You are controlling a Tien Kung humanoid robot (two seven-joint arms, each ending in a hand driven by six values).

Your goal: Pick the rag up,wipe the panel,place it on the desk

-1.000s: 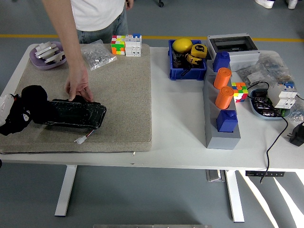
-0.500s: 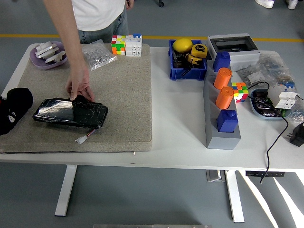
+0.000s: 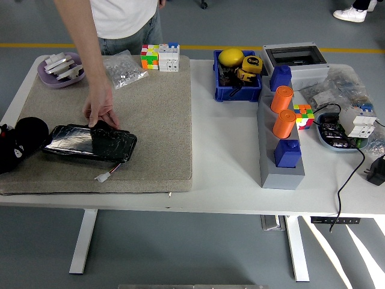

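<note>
A glossy black panel point(image 3: 90, 143) lies on the beige mat point(image 3: 150, 108) at the front left. My left hand point(image 3: 15, 147) comes in from the left edge, curled on a bunched black rag point(image 3: 31, 128) that touches the panel's left end. A person at the far side reaches down and presses a hand point(image 3: 101, 112) on the panel's far edge. The right arm is out of view.
On the mat: a purple dish point(image 3: 59, 69), a plastic bag of parts point(image 3: 123, 68), a cube puzzle beside a white block-shaped device, and a small white connector point(image 3: 103, 176) by the panel. To the right: a blue bin point(image 3: 236, 84), a grey rack with orange and blue caps point(image 3: 281, 147), and cables.
My left hand with the rag slid left off the panel, then came back slightly right to its left end. The person's hand stayed on the panel's far edge.
</note>
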